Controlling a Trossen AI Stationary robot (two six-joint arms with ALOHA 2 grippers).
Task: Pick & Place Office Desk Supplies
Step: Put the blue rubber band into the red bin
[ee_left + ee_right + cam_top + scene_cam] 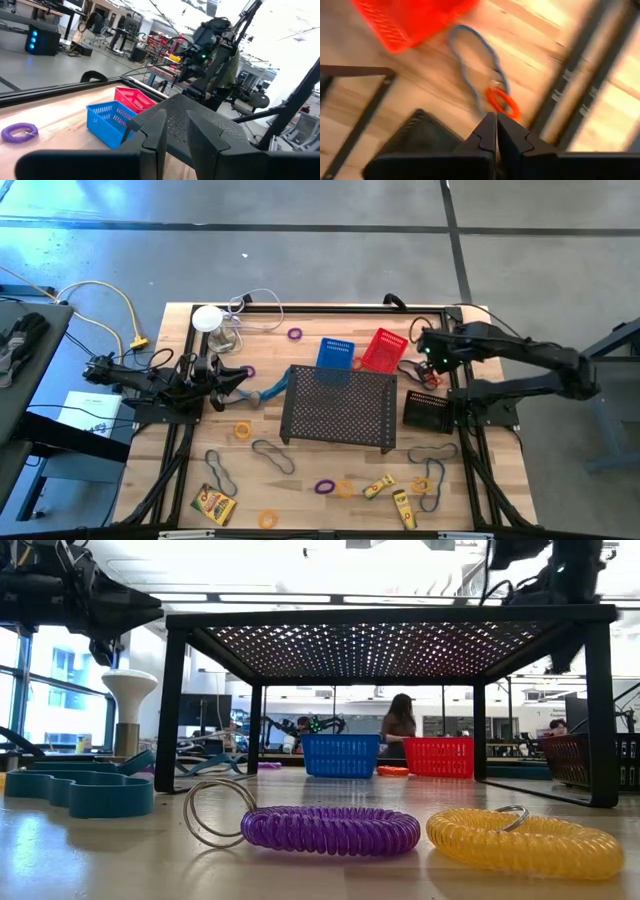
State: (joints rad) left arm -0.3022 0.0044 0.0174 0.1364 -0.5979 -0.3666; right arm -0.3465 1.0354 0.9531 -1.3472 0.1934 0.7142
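Loose supplies lie across the wooden table: dark rubber-band loops [272, 455], a purple coil ring [330, 830], a yellow coil ring [525, 840], orange rings [242, 430] and yellow boxes [213, 504]. A blue band [268, 390] lies flat beside the mesh tray's left leg. My left gripper [232, 378] hangs above the blue band, raised to about tray-top height, its fingers [155, 135] a narrow gap apart with nothing between them. My right gripper [496, 120] is shut and empty. It hovers by the red basket [383, 348] over a blue-grey band loop [470, 55] and an orange ring [502, 102].
The large black mesh tray [340, 408] stands on legs mid-table. A blue basket [336, 353] and the red basket sit behind it, a dark basket [430, 412] to its right. A white round-topped object [208, 320] with a cable stands at the far left. People are in the room beyond.
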